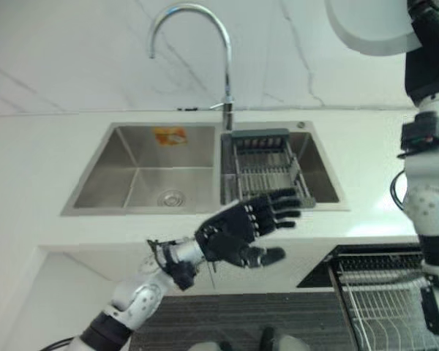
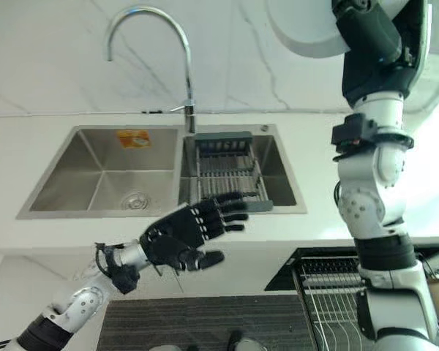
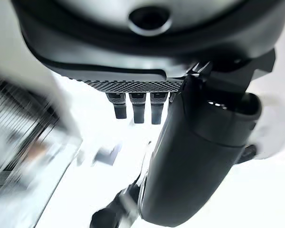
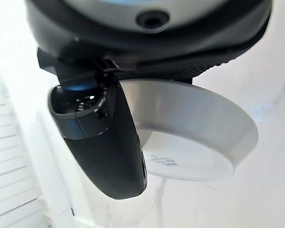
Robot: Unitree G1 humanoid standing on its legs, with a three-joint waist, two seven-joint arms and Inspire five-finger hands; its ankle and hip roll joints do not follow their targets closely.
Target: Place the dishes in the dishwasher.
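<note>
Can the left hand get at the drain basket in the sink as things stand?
Probably yes: the left hand hovers open before the sink, the drain basket just beyond its fingertips, nothing between them.

A white round dish (image 4: 194, 137) with a low, sloping wall and a flat base was held in the right hand (image 4: 104, 142), the thumb lying across its rim and its underside turned toward the wrist camera. From the head views it was raised high, above the counter (image 2: 314, 146) and to the right of the sink. The dishwasher's wire rack (image 2: 336, 300) stood pulled out below the counter's edge, at lower right.
</note>
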